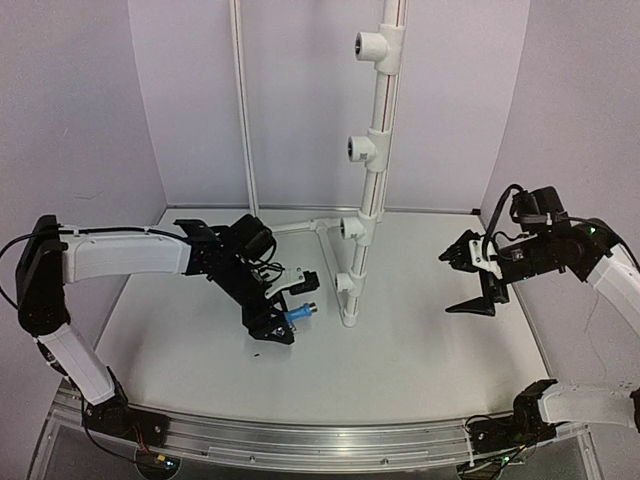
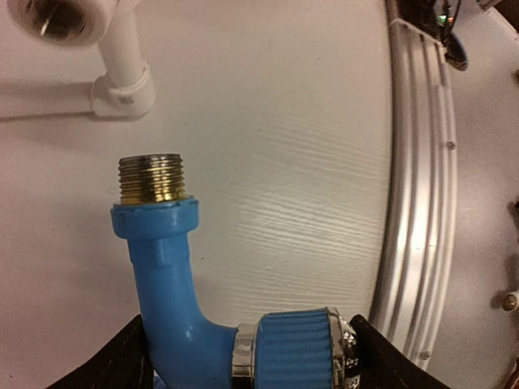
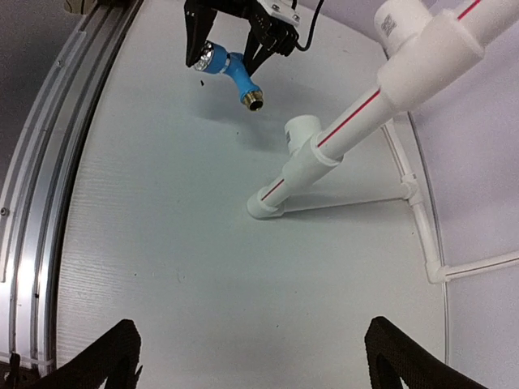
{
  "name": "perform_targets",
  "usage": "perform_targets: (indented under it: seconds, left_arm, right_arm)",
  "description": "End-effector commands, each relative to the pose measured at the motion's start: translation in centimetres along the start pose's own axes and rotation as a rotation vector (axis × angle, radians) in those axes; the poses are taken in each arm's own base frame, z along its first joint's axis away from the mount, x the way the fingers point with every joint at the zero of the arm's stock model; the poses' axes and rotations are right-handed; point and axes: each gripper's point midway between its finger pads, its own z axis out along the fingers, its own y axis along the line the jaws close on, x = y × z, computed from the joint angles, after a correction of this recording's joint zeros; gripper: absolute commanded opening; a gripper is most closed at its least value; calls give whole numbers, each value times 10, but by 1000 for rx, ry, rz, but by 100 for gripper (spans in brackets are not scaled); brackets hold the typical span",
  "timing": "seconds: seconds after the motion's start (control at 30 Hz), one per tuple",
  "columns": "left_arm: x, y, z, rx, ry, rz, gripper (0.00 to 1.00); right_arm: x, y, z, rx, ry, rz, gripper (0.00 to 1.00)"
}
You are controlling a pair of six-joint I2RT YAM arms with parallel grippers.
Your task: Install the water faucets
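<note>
My left arm (image 1: 130,258) stretches in from the left with the wrist tipped down. My left gripper (image 1: 290,310) is clamped on the blue tap (image 1: 300,314), seemingly at its knob end. My right arm (image 1: 600,265) is bent at the right side, and my right gripper (image 1: 468,278) hangs in the air, pointing inward, jaws spread wide.

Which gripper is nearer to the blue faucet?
Left. The left gripper clamps the blue faucet between its fingers, just left of the white pipe stand. The right gripper hangs open and empty on the stand's other side, well apart.
</note>
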Motion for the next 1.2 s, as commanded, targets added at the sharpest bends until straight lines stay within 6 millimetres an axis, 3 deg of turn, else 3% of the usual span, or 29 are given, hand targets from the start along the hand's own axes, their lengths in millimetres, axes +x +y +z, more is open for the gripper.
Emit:
perform_targets:
  seconds: [0.0,0.17,0.33,0.53,0.83,1.17]
  left_arm:
    - [-46,-60,-45,124,-132,28,61]
    - [-62,-101,-61,223,-167,38,60]
    - [-86,-133,-82,313,-237,63,61]
    - [-100,-154,-87,382,-258,81,61]
    - [-102,-175,-74,428,-223,104,60]
    - [-108,-178,-79,428,-247,113,60]
  right_arm:
    - [-40,1,-10,23,-140,-130,87]
    - [-77,-4,-6,83,-227,-183,76]
    - [-112,14,15,67,-233,-268,71]
    - [-144,27,42,73,-229,-319,69]
    - [-156,37,73,27,-197,-365,64]
    - [-151,65,88,-57,-151,-451,61]
